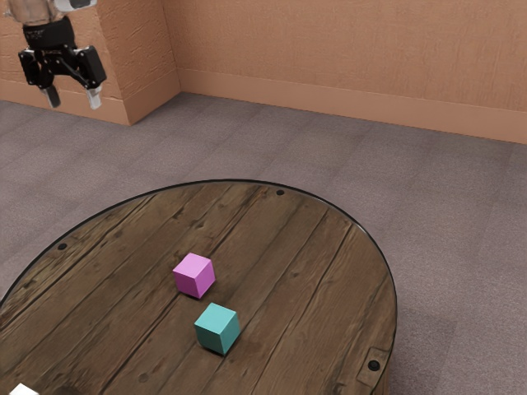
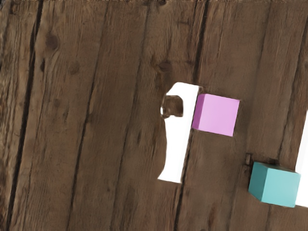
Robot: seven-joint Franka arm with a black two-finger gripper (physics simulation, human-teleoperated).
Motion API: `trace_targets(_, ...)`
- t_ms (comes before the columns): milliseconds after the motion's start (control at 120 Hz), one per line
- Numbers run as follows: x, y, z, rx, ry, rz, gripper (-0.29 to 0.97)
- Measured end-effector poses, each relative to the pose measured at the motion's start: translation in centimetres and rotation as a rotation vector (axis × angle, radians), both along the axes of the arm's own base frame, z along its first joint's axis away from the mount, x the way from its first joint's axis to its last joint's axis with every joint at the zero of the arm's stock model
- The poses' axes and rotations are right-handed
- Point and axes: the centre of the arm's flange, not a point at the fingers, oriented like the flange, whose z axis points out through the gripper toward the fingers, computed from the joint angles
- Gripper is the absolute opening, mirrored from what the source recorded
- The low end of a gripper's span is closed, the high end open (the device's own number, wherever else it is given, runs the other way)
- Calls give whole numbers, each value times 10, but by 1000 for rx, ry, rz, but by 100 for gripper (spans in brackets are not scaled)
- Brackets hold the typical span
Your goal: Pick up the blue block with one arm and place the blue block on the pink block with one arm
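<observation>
On wooden table [image 1: 313, 247]: blue block [image 1: 217, 327] near pink block [image 1: 193, 275], apart; jaws spread.

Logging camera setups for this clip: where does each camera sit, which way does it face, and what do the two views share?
Exterior view: beside the arm, above table height, looking down across the round table to the floor and wall; the open gripper hangs at the exterior view's upper left.
Wrist view: on the hand, facing down onto the table planks from well above.
Shared: the pink block and blue block, apart on the table.
</observation>
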Motion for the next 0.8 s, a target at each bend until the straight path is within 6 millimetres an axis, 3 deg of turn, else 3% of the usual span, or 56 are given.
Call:
trace_targets(117, 0, 19, -11, 2, -15, 32, 65)
trace_targets(175, -5, 22, -52, -24, 35, 69, 66)
trace_targets(217, -4, 8, -93, -55, 86, 71, 66)
trace_targets(267, 0, -40, -150, -90, 153, 20, 66)
trace_targets(317, 0, -116, -186, -96, 185, -83, 66)
trace_targets(375, -19, -208, -223, -76, 199, -221, 65)
trace_targets(417, -40, -242, -245, -59, 193, -273, 65)
trace_targets(467, -50, -240, -264, -44, 171, -251, 65)
trace_targets(533, -50, -234, -273, -32, 125, -212, 65)
trace_targets(667, -52, -250, -286, -1, 62, -209, 65)
trace_targets(800, -46, -257, -314, 30, 49, -204, 65)
